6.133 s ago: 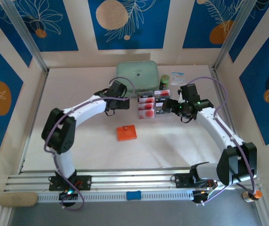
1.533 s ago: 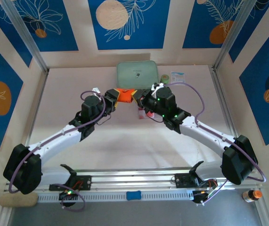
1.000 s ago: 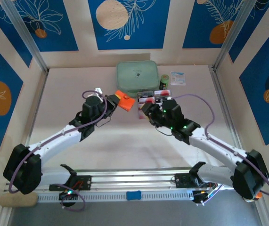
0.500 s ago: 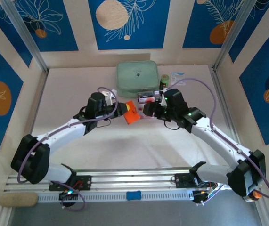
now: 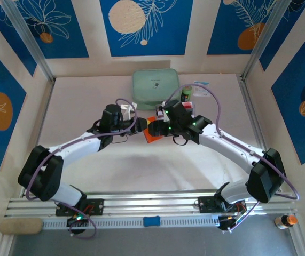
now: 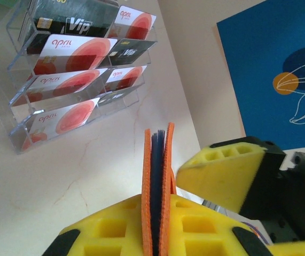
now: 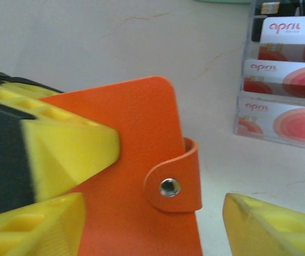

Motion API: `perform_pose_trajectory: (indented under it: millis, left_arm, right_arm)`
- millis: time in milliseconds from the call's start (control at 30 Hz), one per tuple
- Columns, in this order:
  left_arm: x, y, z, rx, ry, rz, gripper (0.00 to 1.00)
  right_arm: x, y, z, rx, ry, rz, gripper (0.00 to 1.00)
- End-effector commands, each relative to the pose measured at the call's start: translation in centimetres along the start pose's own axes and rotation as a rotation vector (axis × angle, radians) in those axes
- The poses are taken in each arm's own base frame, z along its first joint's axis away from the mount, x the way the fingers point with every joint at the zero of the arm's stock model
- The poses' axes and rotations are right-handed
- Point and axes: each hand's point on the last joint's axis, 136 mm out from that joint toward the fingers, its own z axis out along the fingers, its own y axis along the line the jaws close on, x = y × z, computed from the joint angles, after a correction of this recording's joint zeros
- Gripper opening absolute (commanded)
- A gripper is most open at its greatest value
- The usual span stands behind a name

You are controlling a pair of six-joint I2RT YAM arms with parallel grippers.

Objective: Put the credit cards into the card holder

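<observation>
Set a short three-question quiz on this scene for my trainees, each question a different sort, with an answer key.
1. True or false: the card holder lies flat on the table.
2. Where are the credit cards? A: in the clear tray; B: inside the card holder; C: in the right pincer.
3. Which pincer grips the card holder?
Key: 1 false, a pincer holds it; 2 A; 3 the left pincer, shut on it.
</observation>
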Motion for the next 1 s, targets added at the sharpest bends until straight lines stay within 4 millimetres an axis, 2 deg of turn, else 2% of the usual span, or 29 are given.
perform_pose_trajectory:
  millis: [0, 100, 267, 433, 567, 633, 733, 833, 967]
  left_arm:
    - [-1.4, -2.9, -0.2, 0.114, -0.028, 0.015, 0.00]
    - [-1.5, -3.2, -0.2, 0.138, -0.030, 0.001, 0.00]
    - [-1.5, -3.9, -0.3, 0.168, -0.026, -0.005, 0.00]
    - [-1.2, -4.4, -0.7, 0.188, -0.013, 0.000, 0.00]
    - [-0.6, -4.5, -1.0, 0.197, 0.002, 0.002, 0.00]
    - [-0.3, -4.4, -1.1, 0.198, 0.014, 0.002, 0.00]
    - [-0.2, -3.9, -1.3, 0.196, 0.017, 0.002, 0.00]
    - [-0.7, -3.5, -1.6, 0.217, 0.007, -0.001, 0.00]
    - [-2.6, -3.4, -2.5, 0.276, -0.026, -0.020, 0.00]
  right_arm:
    - [-0.3, -1.1, 0.3, 0.072, -0.016, -0.031, 0.60]
    - [0.0, -2.5, 0.7, 0.133, -0.014, -0.033, 0.53]
    - [0.7, -5.4, 1.1, 0.260, -0.009, -0.034, 0.30]
    - [1.7, -9.4, 0.4, 0.430, 0.011, 0.014, 0.23]
    - [1.8, -12.3, -0.7, 0.461, -0.001, 0.109, 0.23]
    - [1.8, -13.1, -1.2, 0.446, 0.006, 0.150, 0.23]
    - [1.4, -12.3, -2.5, 0.379, -0.015, 0.167, 0.24]
    - [0.8, -10.3, -4.0, 0.237, -0.032, 0.212, 0.29]
    - [-0.9, -5.4, -5.8, -0.090, -0.083, 0.259, 0.53]
